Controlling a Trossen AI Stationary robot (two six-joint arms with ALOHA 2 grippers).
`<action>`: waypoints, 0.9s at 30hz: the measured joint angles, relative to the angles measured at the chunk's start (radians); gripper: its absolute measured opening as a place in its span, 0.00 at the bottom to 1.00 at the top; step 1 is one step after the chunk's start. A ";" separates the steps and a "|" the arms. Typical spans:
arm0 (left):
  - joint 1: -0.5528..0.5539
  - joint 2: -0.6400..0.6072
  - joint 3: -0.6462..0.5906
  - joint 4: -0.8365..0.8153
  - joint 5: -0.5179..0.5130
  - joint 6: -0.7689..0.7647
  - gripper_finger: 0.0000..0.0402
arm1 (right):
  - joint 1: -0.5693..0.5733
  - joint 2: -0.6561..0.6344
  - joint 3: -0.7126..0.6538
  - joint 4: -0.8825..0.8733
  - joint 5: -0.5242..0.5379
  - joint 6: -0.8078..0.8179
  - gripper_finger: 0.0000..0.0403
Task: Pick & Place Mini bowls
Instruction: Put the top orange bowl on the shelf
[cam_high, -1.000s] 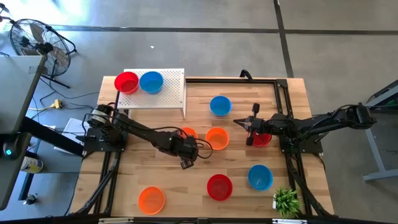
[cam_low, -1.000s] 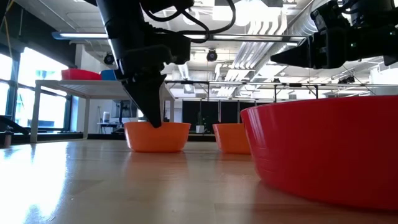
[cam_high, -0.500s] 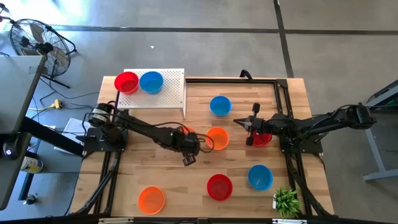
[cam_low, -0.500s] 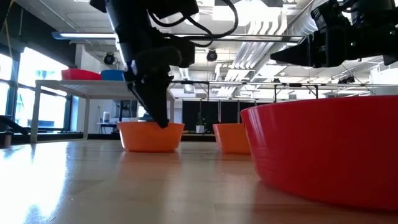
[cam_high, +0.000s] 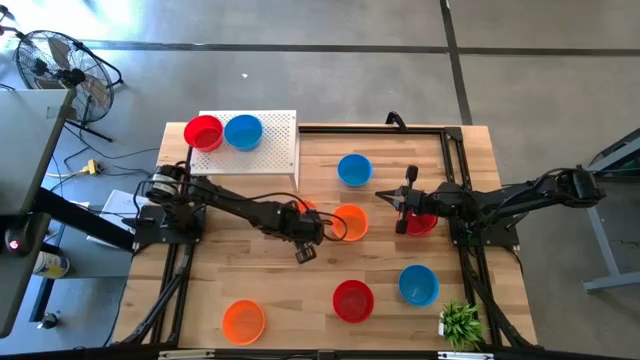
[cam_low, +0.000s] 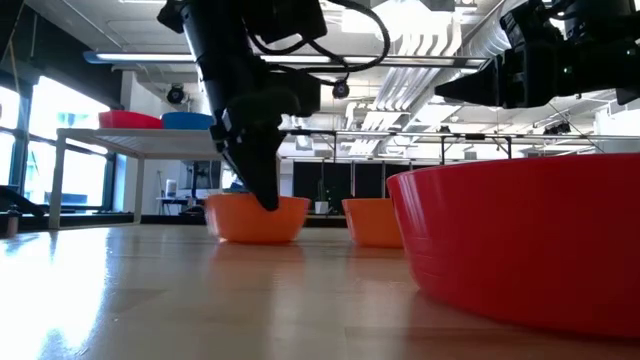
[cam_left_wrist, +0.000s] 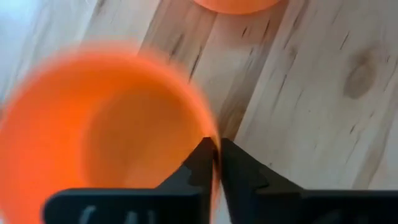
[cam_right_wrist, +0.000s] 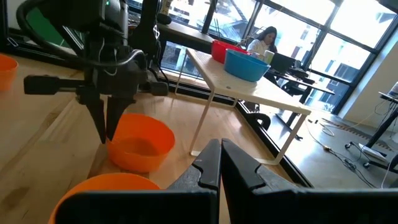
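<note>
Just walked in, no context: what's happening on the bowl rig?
The left pincer is pinched shut on the rim of an orange mini bowl near the table's middle, beside a second orange bowl. A red bowl and a blue bowl already sit on the white perforated stand. The right pincer is shut, holding nothing, parked above another red bowl.

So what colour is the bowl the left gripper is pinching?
Orange bowl; the left wrist view shows it best.
</note>
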 joint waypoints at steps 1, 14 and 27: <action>0.000 0.000 0.000 -0.004 0.003 0.003 0.02 | 0.000 0.000 0.000 0.000 0.000 0.000 0.00; -0.002 -0.059 0.288 -0.258 0.048 0.120 0.01 | 0.000 0.000 0.000 -0.004 0.000 -0.003 0.00; 0.219 -0.070 0.594 -0.608 -0.137 0.208 0.01 | 0.000 0.002 0.000 -0.017 0.000 0.000 0.00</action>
